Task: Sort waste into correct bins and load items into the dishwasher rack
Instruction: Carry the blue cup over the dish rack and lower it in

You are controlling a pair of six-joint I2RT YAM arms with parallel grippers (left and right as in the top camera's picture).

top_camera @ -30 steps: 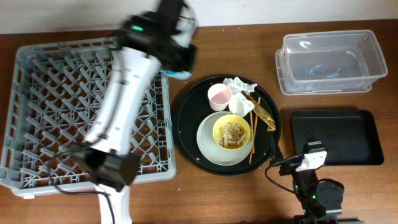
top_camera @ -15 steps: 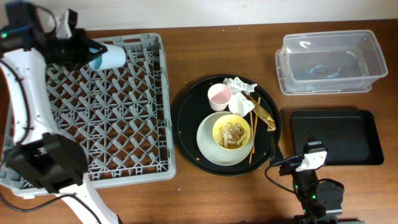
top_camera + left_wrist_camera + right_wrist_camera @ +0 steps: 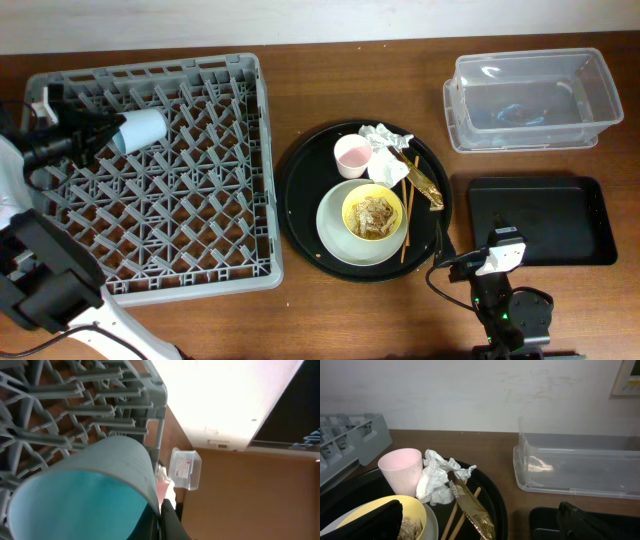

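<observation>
Left gripper (image 3: 104, 140) is clamped on the blue cup (image 3: 142, 130), which is held on its side over the rack's (image 3: 258, 120) back-left part, at the tabletop's left end. Right gripper (image 3: 500, 250), fingers spread wide and empty, sits by the front edge. The pink cup (image 3: 352, 153), napkins (image 3: 385, 145), bowl (image 3: 372, 212) and plate (image 3: 335, 235) are on the round tray (image 3: 300, 190) mid-tabletop.
</observation>
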